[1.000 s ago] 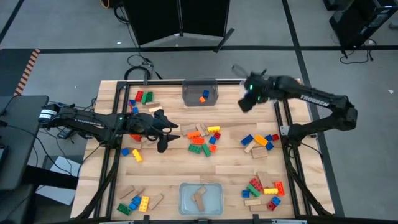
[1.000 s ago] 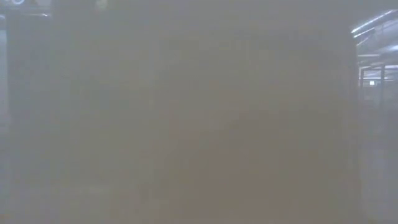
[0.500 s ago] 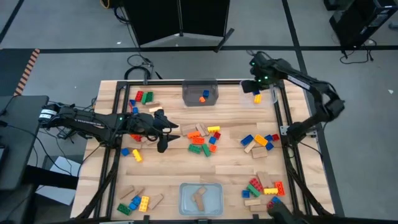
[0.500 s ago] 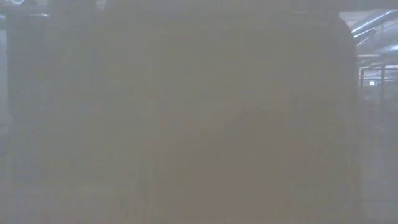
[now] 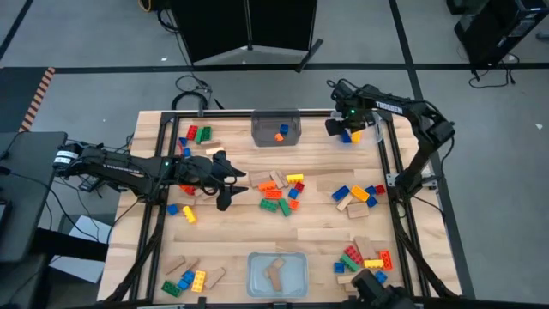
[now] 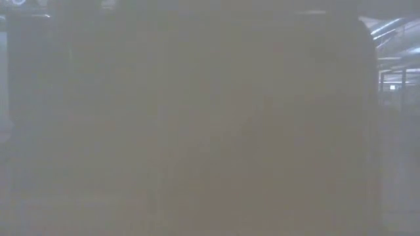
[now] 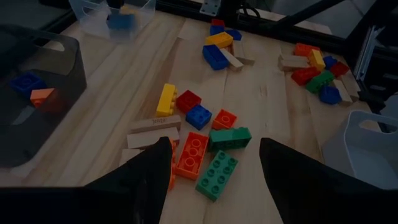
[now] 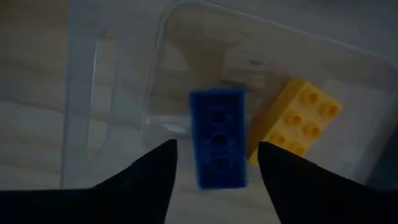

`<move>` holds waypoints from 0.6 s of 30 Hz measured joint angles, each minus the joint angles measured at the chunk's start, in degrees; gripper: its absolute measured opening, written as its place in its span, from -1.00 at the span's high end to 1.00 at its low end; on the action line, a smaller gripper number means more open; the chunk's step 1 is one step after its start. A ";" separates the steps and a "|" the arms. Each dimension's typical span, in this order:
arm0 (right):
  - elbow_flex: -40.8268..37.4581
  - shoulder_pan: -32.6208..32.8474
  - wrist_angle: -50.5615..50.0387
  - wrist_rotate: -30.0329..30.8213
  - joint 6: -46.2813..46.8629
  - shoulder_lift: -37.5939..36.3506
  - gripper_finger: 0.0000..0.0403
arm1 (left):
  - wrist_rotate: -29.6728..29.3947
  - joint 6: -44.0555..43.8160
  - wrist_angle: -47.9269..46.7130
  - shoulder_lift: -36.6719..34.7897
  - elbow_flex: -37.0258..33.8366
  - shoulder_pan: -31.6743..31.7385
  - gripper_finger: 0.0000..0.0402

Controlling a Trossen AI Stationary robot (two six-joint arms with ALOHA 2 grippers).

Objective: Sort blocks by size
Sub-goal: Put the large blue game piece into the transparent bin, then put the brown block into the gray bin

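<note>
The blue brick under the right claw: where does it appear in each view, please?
High view: blue brick at the table's far right corner, in a clear bin, under the right claw.
Low view: not visible; the picture is fogged.
Left wrist view: blue blur in the clear bin, far off.
Right wrist view: centre, between the fingers.
Shared landmark: the yellow brick beside it.

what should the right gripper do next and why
Probably lift clear and go back for another block. The right gripper hangs open over the clear bin at the table's far right corner. The blue brick lies free between its fingers, beside a yellow brick already in the bin. The left gripper waits open near the middle pile.
</note>
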 joint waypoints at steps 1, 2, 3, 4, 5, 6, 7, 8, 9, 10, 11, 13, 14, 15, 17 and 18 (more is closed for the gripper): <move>0.00 0.00 -0.02 0.00 0.00 -0.38 -0.23 | 0.00 -0.04 0.02 0.00 0.00 0.01 -0.24; 0.00 0.00 -0.11 -0.01 0.00 -0.98 -0.25 | 0.00 -0.07 0.04 0.00 0.00 0.00 -0.24; 0.00 0.00 -0.26 -0.01 -0.02 -1.80 -0.26 | 0.00 -0.09 0.04 0.00 0.00 0.02 -0.24; 0.00 0.00 -0.48 -0.03 -0.21 -2.68 -0.26 | 0.00 -0.11 0.09 0.00 0.00 0.00 -0.24; 0.00 0.02 -0.82 -0.08 -0.51 -3.77 -0.26 | 0.00 -0.13 0.13 0.00 0.00 0.00 -0.24; 0.00 0.02 -1.25 -0.26 -0.84 -4.99 -0.25 | 0.00 -0.43 0.23 0.00 0.00 0.00 -0.24; 0.00 0.09 -1.68 -0.65 -0.87 -6.51 -0.24 | 0.00 -1.09 0.43 0.00 0.00 0.00 -0.24; 0.00 0.16 -2.22 -0.85 -0.92 -8.20 -0.22 | -0.07 -1.80 0.72 0.00 0.00 0.00 -0.24; 0.00 0.38 -3.10 -1.06 -0.85 -10.03 -0.21 | -0.72 -2.46 0.87 0.00 0.00 0.00 -0.24; 0.00 0.86 -4.09 -1.10 -0.27 -11.95 -0.19 | -1.77 -3.65 0.88 0.00 0.00 0.00 -0.24; 0.00 1.61 -4.89 -1.09 0.55 -13.96 -0.17 | -3.28 -4.93 0.76 0.00 0.00 0.00 -0.24; 0.00 3.93 -5.64 -1.14 1.81 -18.09 -0.14 | -6.75 -6.48 0.21 0.00 0.00 0.02 -0.24; 0.00 5.39 -5.87 -1.25 2.22 -20.15 -0.13 | -8.49 -7.13 0.13 0.00 0.00 0.02 -0.24; 0.00 6.90 -6.05 -1.27 3.02 -22.17 -0.12 | -10.16 -7.87 -0.16 0.00 0.07 0.05 -0.24; 0.01 10.30 -6.05 -1.28 5.01 -25.85 -0.09 | -11.54 -9.57 -1.84 0.00 0.95 0.56 -0.24; 0.01 12.04 -6.07 -1.28 5.96 -27.57 -0.08 | -11.54 -10.97 -2.82 0.00 1.65 1.13 -0.24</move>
